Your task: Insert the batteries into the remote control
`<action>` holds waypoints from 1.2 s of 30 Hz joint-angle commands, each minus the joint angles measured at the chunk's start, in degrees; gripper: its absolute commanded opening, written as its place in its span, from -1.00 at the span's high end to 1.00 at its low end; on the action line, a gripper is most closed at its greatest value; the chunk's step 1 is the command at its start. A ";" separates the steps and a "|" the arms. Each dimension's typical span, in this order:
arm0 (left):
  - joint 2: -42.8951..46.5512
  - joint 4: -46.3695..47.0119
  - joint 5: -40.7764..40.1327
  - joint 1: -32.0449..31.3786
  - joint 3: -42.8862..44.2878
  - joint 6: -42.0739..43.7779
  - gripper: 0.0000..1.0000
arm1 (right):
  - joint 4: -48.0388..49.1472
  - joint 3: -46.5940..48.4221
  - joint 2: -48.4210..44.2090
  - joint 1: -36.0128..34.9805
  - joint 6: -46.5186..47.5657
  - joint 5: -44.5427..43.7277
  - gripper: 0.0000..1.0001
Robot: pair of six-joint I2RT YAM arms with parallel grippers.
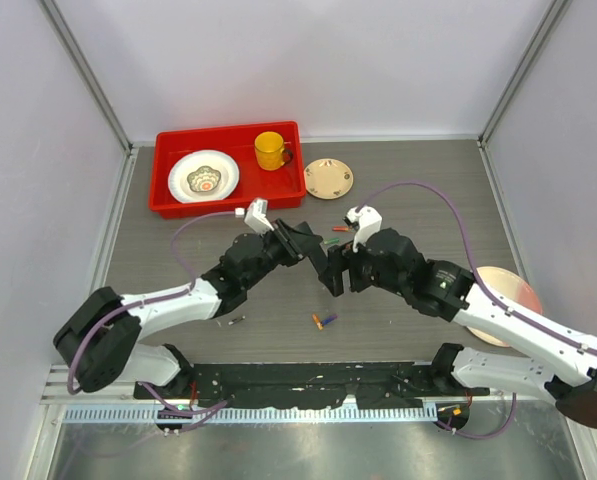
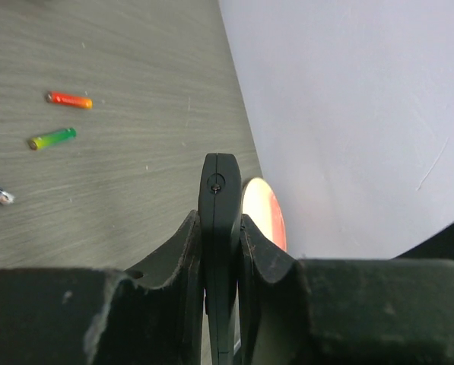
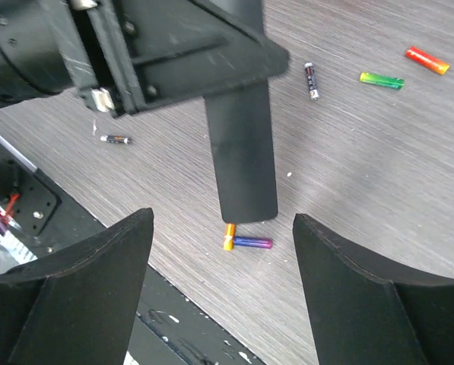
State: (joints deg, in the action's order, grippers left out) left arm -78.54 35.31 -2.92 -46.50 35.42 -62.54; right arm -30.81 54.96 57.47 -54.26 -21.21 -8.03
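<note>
My left gripper is shut on the remote control, a slim black bar seen edge-on between its jaws, held above the table. In the right wrist view the remote control hangs down from the left gripper, with its free end between the spread fingers of my right gripper, which stands open and touches nothing. Batteries lie on the table: an orange one and a purple one below the remote, a green one, a red one and a dark one farther off.
A red tray at the back holds a white plate and a yellow mug. A small saucer lies beside it. An orange plate sits at the right under my right arm. Another small battery lies near the left arm.
</note>
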 commanded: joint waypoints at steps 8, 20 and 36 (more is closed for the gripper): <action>11.92 16.37 -14.75 0.36 -12.47 7.78 1.00 | 28.04 -17.32 -7.11 5.56 -25.09 4.76 -0.61; 13.24 25.24 -15.80 0.36 -16.79 10.25 0.99 | 51.36 -23.76 1.93 11.81 -41.18 22.35 -0.61; 12.19 27.36 -14.92 0.09 -16.96 9.46 1.00 | 52.25 -21.04 7.30 11.72 -40.40 22.36 -0.47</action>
State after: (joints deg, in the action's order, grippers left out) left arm -66.32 58.15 -17.17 -46.37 18.41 -53.78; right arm 17.58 31.09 64.12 -42.52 -61.47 14.28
